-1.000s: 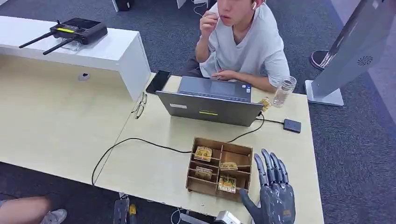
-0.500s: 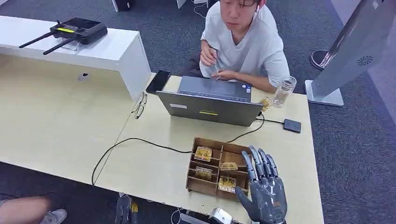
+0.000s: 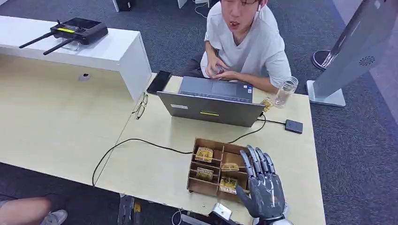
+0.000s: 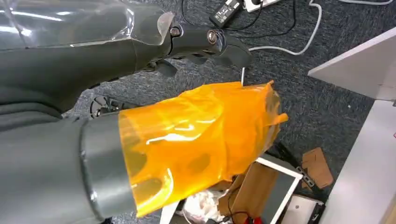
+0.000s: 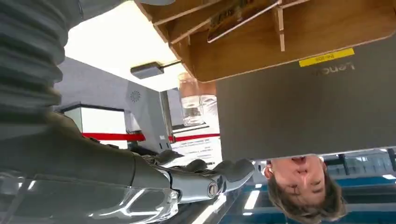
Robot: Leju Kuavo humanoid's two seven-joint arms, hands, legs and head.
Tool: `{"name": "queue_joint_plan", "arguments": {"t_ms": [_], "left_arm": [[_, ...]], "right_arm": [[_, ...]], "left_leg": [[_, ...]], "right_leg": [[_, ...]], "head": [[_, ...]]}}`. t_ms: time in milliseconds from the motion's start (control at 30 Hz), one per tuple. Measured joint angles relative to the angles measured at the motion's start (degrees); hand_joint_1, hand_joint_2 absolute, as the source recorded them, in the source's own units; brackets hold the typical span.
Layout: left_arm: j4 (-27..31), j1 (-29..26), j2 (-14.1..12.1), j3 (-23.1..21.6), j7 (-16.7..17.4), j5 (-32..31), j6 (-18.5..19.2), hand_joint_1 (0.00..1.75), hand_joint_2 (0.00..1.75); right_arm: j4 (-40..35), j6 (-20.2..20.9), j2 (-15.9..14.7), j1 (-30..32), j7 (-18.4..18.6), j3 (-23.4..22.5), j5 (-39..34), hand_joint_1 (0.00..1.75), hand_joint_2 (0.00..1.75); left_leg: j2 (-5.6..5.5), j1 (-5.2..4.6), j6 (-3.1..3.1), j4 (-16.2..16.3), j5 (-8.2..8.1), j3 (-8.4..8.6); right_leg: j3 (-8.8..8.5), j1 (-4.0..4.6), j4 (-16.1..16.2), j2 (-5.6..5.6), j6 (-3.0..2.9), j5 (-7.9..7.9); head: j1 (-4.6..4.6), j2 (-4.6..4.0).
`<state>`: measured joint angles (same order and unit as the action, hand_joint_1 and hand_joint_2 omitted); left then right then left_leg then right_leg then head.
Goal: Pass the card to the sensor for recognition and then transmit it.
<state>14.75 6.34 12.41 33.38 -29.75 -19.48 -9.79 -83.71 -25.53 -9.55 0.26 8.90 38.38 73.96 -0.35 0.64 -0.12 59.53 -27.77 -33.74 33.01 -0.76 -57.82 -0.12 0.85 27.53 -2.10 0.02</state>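
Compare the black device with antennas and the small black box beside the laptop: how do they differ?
The black device with antennas is larger, carries two antennas and a yellow strip, and stands on the white counter. The small black box is flat and plain, lies on the wooden table, and has a cable running toward the laptop. Both are black.

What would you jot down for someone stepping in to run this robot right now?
Right hand: open, holding nothing, fingers spread above the right edge of the wooden card box.
Left hand: hanging over the floor beside the desk; grip unclear.
Cards: four sit in the box's compartments, in front of the laptop; another stands by the laptop's right corner.
Small black box, possibly the sensor: on the desk right of the laptop, cabled.
Person: seated behind the laptop.
Done: nothing; no card picked.
Left: take a card, present it to the sensor, then hand it over.
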Motion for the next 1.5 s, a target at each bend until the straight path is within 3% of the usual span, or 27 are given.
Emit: {"name": "queue_joint_plan", "arguments": {"t_ms": [33, 67, 200, 233, 400, 733, 1500], "left_arm": [[0.00, 0.00, 0.00, -0.02, 0.04, 0.00, 0.00, 0.00, 0.00], [0.00, 0.00, 0.00, -0.04, 0.07, 0.00, 0.00, 0.00, 0.00], [0.00, 0.00, 0.00, -0.09, 0.09, 0.02, 0.02, 0.00, 0.00], [0.00, 0.00, 0.00, -0.09, 0.09, 0.02, 0.02, 0.00, 0.00], [0.00, -0.01, 0.00, -0.13, 0.11, 0.07, 0.02, 0.00, 0.00], [0.00, -0.01, 0.00, -0.33, 0.26, 0.02, 0.09, 0.00, 0.00], [0.00, -0.09, 0.00, -1.07, 0.39, -0.15, 0.17, 0.00, 0.00]], "right_arm": [[0.13, 0.24, 0.00, -0.01, 0.00, 0.00, 0.00, 0.68, 1.75], [0.28, 0.44, 0.00, -0.02, 0.02, 0.00, -0.02, 0.94, 1.75], [1.16, 0.98, 0.07, -0.15, 0.04, 0.00, -0.09, 0.89, 1.75], [1.37, 1.18, 0.09, -0.16, 0.07, 0.00, -0.11, 1.03, 1.75], [2.47, 1.51, 0.11, -0.19, 0.20, 0.00, -0.15, 0.96, 1.75], [4.28, 2.18, 0.63, -0.60, 0.31, 0.00, -0.15, 0.37, 1.75], [4.85, 3.34, 1.57, -2.24, 0.55, 0.13, -0.09, 0.40, 1.75]], "left_leg": [[0.00, 0.00, 0.00, 0.00, 0.00, 0.00], [0.00, 0.00, 0.00, 0.00, 0.00, 0.00], [0.00, 0.00, 0.00, 0.00, 0.00, 0.00], [0.00, 0.00, 0.00, 0.00, 0.00, 0.00], [-0.01, 0.00, 0.00, 0.00, 0.00, 0.00], [0.00, 0.00, 0.00, 0.00, 0.01, 0.00], [-0.04, 0.00, 0.01, 0.00, 0.01, 0.00]], "right_leg": [[0.00, 0.00, 0.00, 0.00, 0.00, 0.00], [0.00, 0.00, 0.00, 0.00, 0.00, 0.00], [0.00, 0.00, 0.00, 0.00, 0.00, 0.00], [0.00, 0.00, 0.00, 0.00, 0.00, 0.00], [0.00, 0.00, 0.00, 0.00, 0.00, 0.00], [0.00, 0.00, 0.00, 0.00, 0.00, 0.00], [-0.01, 0.00, 0.00, -0.05, 0.00, 0.00]], "head": [[0.00, 0.00], [0.00, 0.00], [0.00, 0.00], [0.00, 0.00], [0.00, 0.00], [0.00, 0.00], [0.00, 0.00]]}}
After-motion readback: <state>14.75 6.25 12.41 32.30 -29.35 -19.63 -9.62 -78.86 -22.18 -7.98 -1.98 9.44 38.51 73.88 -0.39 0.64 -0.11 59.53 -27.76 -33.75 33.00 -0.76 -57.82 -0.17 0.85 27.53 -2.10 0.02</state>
